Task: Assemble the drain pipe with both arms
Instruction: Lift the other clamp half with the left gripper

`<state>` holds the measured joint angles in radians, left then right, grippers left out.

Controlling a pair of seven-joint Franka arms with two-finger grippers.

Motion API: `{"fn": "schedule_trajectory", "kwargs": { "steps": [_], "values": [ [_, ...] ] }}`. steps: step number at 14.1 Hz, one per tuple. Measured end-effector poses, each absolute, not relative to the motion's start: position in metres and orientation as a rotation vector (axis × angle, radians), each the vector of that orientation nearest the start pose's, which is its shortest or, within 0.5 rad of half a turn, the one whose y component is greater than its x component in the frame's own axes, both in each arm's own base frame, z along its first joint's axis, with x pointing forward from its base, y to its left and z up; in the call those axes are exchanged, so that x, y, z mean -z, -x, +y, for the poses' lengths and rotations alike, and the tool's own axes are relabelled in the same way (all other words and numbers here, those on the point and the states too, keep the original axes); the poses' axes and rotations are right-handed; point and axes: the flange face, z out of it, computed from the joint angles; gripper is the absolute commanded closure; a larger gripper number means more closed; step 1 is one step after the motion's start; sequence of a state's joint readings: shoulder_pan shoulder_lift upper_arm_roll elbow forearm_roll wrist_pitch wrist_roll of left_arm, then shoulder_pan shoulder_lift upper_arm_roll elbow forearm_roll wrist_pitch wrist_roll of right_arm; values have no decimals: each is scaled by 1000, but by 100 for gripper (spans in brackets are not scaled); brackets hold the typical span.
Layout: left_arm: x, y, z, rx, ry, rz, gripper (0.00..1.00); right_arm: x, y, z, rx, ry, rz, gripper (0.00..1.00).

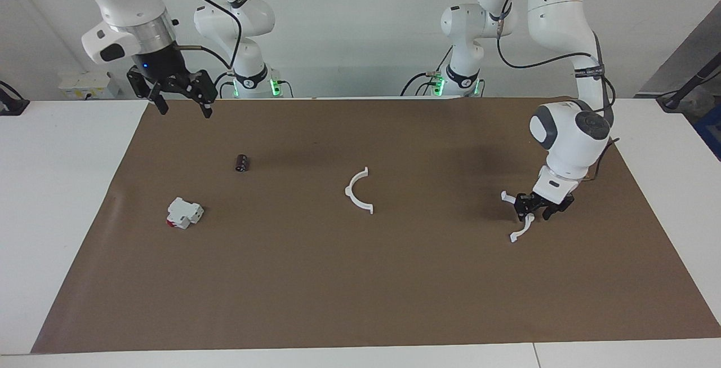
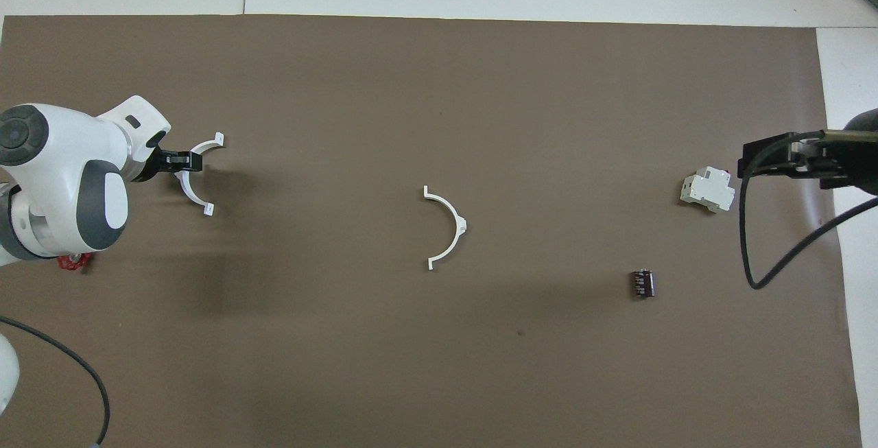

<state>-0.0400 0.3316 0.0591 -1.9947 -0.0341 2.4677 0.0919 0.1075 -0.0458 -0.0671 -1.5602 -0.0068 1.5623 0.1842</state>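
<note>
The drain pipe lies in two white half-rings. One half-ring (image 1: pixel 348 192) (image 2: pixel 458 225) lies alone at the middle of the brown mat. My left gripper (image 1: pixel 532 210) (image 2: pixel 180 160) is low at the mat toward the left arm's end, closing on the middle of the other half-ring (image 1: pixel 524 230) (image 2: pixel 188 192), whose two ends stick out on either side of the fingers. I cannot tell whether that half-ring is off the mat. My right gripper (image 1: pixel 183 106) (image 2: pixel 748 160) waits open and empty, raised over the mat's edge at the right arm's end.
A white block with a red part (image 1: pixel 185 213) (image 2: pixel 706 191) and a small dark cylinder (image 1: pixel 242 163) (image 2: pixel 643 283) lie toward the right arm's end. A small red object (image 2: pixel 74 261) lies under the left arm. The brown mat (image 1: pixel 360 300) covers a white table.
</note>
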Motion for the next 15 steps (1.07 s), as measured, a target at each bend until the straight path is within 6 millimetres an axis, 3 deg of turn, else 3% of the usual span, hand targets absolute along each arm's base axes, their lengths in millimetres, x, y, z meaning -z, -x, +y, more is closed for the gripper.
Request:
{"fn": "schedule_trajectory", "kwargs": {
  "steps": [4, 6, 11, 13, 15],
  "values": [
    [-308, -619, 10, 220, 3129, 82, 34, -654, -537, 16, 29, 3135, 233, 0],
    [-307, -619, 10, 218, 3130, 83, 40, -651, -535, 17, -5, 3139, 210, 0],
    [-305, -618, 9, 212, 3131, 84, 78, -648, -532, 17, -55, 3144, 174, 0],
    [-304, -618, 9, 210, 3131, 85, 100, -648, -532, 15, -56, 3145, 142, 0],
    [-305, -619, 9, 213, 3131, 85, 100, -646, -533, 10, -61, 3145, 134, 0]
  ]
}}
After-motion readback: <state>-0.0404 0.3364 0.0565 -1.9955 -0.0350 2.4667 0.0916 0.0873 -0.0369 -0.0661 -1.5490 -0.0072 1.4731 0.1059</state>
